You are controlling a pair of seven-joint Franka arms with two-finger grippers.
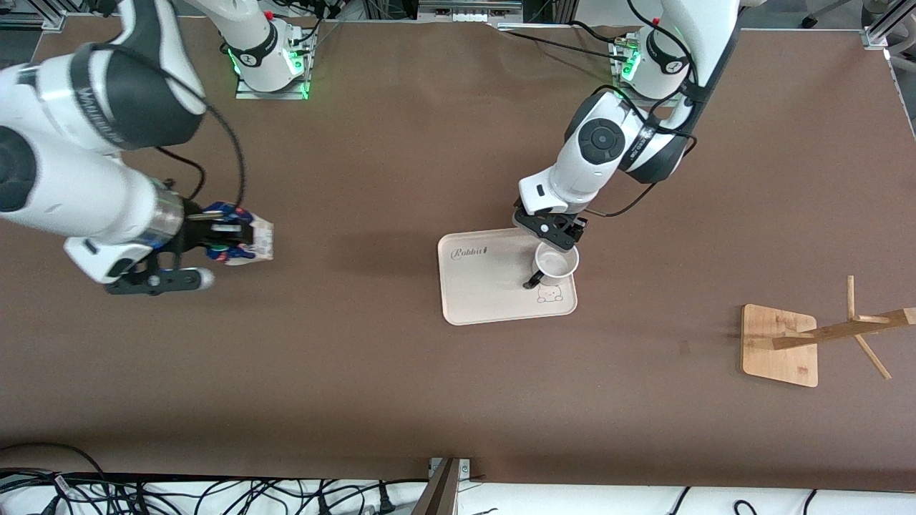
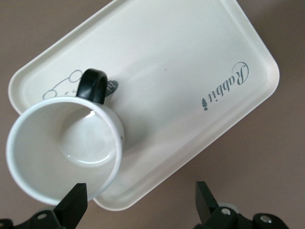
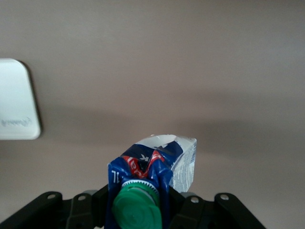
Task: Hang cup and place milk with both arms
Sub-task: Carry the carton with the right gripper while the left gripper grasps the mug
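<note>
The cream tray [image 1: 486, 286] lies near the middle of the table [image 1: 401, 372], printed "Rabbit" at one corner and a small bear drawing at another. The only thing in it is the cup [image 1: 557, 262], standing upright, mouth up and empty, at the tray corner toward the left arm's end, about 3 o'clock from the tray's middle in the front view. Its black handle [image 1: 534, 279] points to roughly 7 o'clock there, over the bear drawing.

The left gripper [image 1: 554, 239] hangs low over the cup's rim at the tray edge farther from the front camera. In the left wrist view its two fingertips [image 2: 76, 200] stand wide apart, one of them just at the cup's [image 2: 64, 150] rim, and nothing is clamped between them; the tray [image 2: 190, 57] fills most of that view.

The right gripper [image 1: 222, 239] is toward the right arm's end of the table, at about 9 o'clock from the tray and well apart from it. Its fingers are closed on the milk [image 1: 240, 242], gripping the carton by its blue top, with the white lower part sticking out toward the tray. The right wrist view shows the green cap [image 3: 138, 212] and the blue and red gable [image 3: 152, 160] between the black fingers, with a corner of the tray [image 3: 16, 100] beside.

A wooden rack [image 1: 780, 343] with slanted pegs stands on its square base at the left arm's end, about 4 o'clock from the tray.
</note>
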